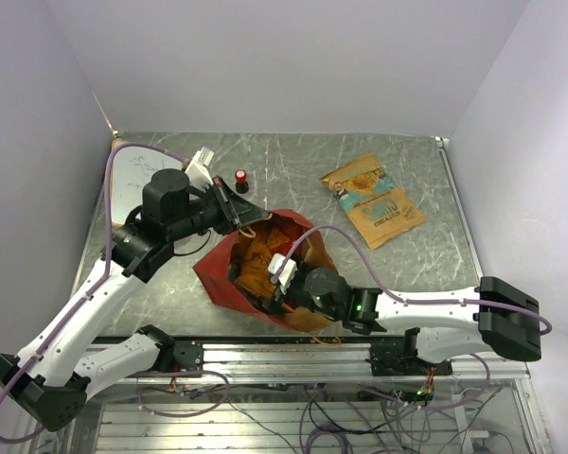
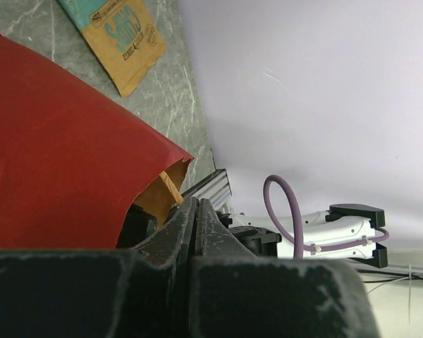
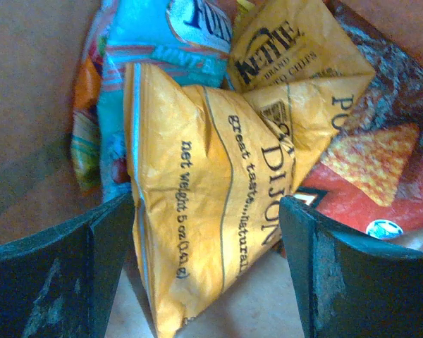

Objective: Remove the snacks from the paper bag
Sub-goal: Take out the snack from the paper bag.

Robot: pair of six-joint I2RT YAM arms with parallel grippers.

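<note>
The red paper bag (image 1: pixel 218 274) lies open in the middle of the table, its brown inside facing up; it also shows in the left wrist view (image 2: pixel 56 141). My left gripper (image 1: pixel 241 219) is shut on the bag's far rim by a brown handle strip (image 2: pixel 170 186), and its fingers (image 2: pixel 176 232) are pressed together. My right gripper (image 1: pixel 254 277) is inside the bag, open, with its jaws on either side of a yellow Dijon chip packet (image 3: pixel 211 204). Around that packet lie a red Doritos bag (image 3: pixel 366 169), a second yellow Kettle packet (image 3: pixel 296 49) and a blue packet (image 3: pixel 162 35). An orange-and-teal packet (image 1: pixel 372 199) lies outside on the table.
A small red-capped black knob (image 1: pixel 240 177) stands just behind the bag. A white sheet (image 1: pixel 131 175) lies at the back left. An aluminium rail (image 1: pixel 293 357) runs along the near edge. Walls close in the table's back and sides.
</note>
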